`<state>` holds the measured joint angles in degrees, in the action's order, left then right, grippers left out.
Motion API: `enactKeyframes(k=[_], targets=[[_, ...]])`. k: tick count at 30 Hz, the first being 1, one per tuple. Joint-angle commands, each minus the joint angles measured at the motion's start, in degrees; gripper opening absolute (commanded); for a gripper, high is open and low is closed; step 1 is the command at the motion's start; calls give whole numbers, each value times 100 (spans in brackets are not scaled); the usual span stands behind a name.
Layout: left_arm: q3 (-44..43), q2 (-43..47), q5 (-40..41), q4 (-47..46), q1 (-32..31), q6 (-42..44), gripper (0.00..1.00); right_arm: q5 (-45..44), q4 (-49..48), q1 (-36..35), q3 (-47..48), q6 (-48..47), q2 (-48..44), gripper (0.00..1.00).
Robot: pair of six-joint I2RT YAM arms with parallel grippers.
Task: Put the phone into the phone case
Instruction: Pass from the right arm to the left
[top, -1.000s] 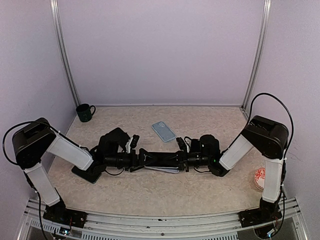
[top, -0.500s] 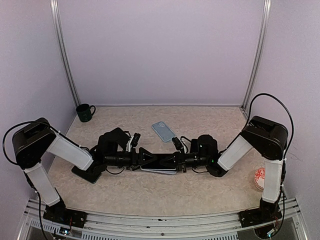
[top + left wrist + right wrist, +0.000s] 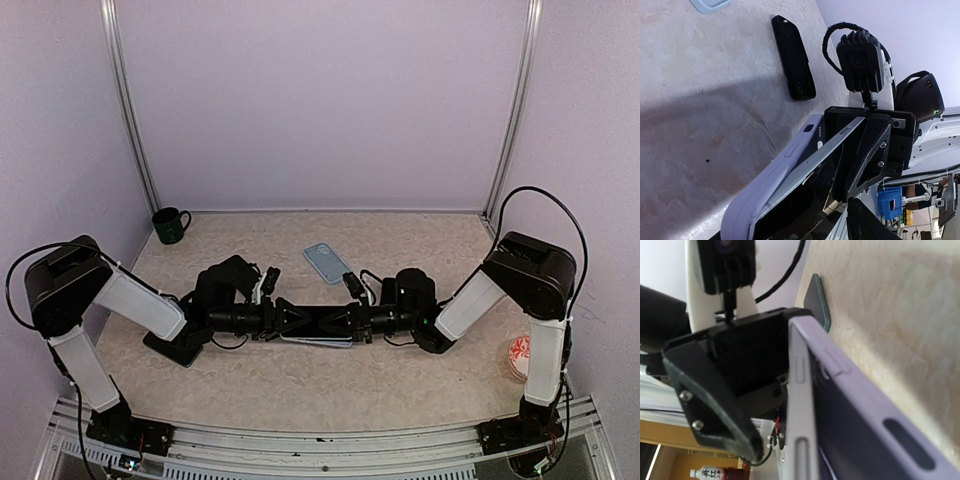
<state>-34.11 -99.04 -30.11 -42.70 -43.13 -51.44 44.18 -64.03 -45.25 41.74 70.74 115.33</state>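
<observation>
Over the middle of the table (image 3: pixel 430 250) the right gripper (image 3: pixel 345 320) is clamped on the phone (image 3: pixel 827 148), which sits partly in the case (image 3: pixel 770 180). The left gripper (image 3: pixel 287 318) is around the case end; I cannot tell if it grips. It should squeeze evenly, without twisting.

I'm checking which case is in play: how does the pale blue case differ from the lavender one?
The pale blue case lies flat on the table, untouched; the lavender case is gripped by the right end effector, the left end effector at its other end. The pale blue case sits farther back than the lavender case. Both are pastel.
</observation>
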Motion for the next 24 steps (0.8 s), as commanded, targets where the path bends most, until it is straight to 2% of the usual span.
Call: enactKeyframes(k=[1, 10, 18, 24], targets=[[-35, 61, -361, -423, -99, 69, 57, -24, -90, -76, 126, -122, 7, 0], [24, 111, -449, -557, -128, 60, 52, -24, -138, -65, 92, -170, 42, 0], [45, 110, -469, -640, -133, 37, 46, -27, 47, -71, 132, -264, 19, 18], [71, 78, -474, -711, -134, 9, 45, -48, 291, -67, 154, -387, -73, 27]])
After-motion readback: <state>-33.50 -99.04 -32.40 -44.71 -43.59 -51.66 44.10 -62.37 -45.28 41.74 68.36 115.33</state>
